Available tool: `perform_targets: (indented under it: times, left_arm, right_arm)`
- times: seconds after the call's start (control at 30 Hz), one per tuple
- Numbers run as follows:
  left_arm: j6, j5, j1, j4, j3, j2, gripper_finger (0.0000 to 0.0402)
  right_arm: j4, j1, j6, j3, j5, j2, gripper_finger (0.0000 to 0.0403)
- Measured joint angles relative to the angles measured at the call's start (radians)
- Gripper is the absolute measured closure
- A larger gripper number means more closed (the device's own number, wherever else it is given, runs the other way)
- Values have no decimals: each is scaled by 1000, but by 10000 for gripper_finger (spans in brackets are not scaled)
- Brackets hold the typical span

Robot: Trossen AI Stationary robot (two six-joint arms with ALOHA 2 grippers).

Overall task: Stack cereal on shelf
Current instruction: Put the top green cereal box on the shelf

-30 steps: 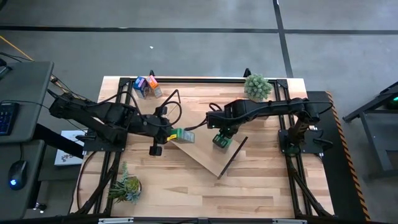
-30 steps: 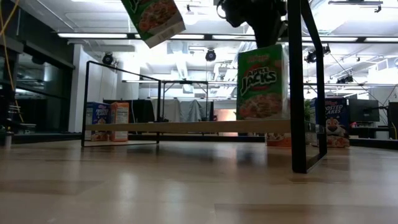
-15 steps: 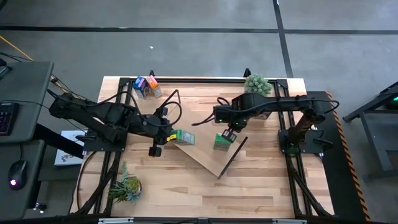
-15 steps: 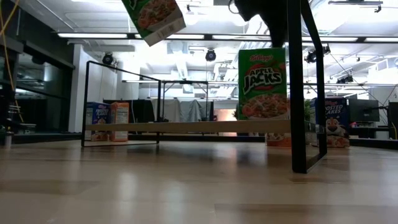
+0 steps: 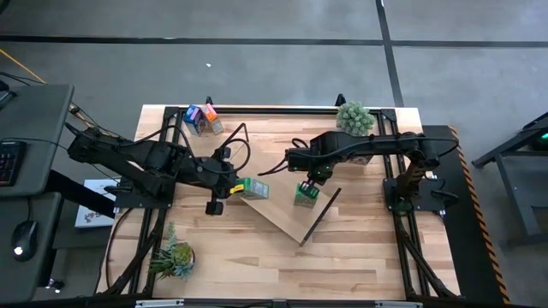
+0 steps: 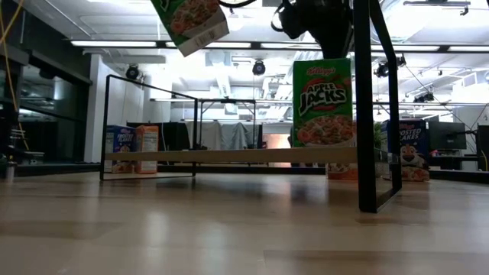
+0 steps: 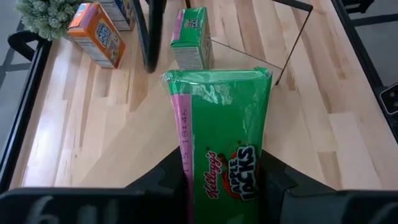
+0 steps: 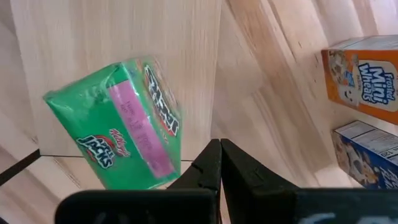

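The shelf (image 5: 282, 214) lies slantwise mid-table, with its board (image 6: 229, 156) raised on black wire ends. One green cereal box (image 5: 306, 194) stands upright on the board (image 6: 323, 103) and shows from above in the right wrist view (image 8: 118, 130). My right gripper (image 5: 310, 176) hovers just above and to the far side of it, shut and empty (image 8: 219, 165). My left gripper (image 5: 235, 186) is shut on a second green box (image 5: 253, 186), held high above the shelf's left part (image 6: 191, 21). My left gripper pinches the green box's logo end (image 7: 217, 177) between its two fingers (image 7: 163, 180), one on each side. The box reaches forward past the fingers toward the table's right. It is lifted clear and hangs tilted, with its picture end lowest (image 6: 200, 30).
A blue and an orange box (image 5: 201, 118) stand at the far left. Another orange box (image 7: 96, 42) and a blue one (image 8: 370, 155) stand near the plant (image 5: 354, 118) at the far right. A second plant (image 5: 174, 257) stands near left.
My right gripper has stayed shut and at the same height above the green box on the shelf, and drawn a little toward the far edge. The box, turned a little differently a second ago, still stands upright on the board by itself.
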Motion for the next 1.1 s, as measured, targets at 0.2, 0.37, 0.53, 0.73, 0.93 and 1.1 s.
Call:
perform_targets:
  times: [0.2, 0.37, 0.53, 0.73, 0.93, 1.1]
  left_arm:
    - [-40, 0, -1, -2, 0, 0, 295]
    - [-50, 0, -1, -1, 0, 0, 295]
    - [-50, 0, -1, -2, 0, 0, 295]
    - [-51, 0, -1, -1, 0, 0, 295]
    - [-50, 0, -1, -2, 0, 0, 295]
    - [-50, 0, -1, -1, 0, 0, 295]
  right_arm:
    - [-7, 1, 31, 0, -37, 13, 403]
    - [-11, 1, 70, 0, -48, 13, 403]
    - [-10, 3, 92, 0, -82, 13, 403]
    - [-10, 14, 107, 0, -97, 13, 403]
    - [-11, 27, 123, 0, -112, 13, 403]
    - [-11, 27, 140, 0, -117, 13, 403]
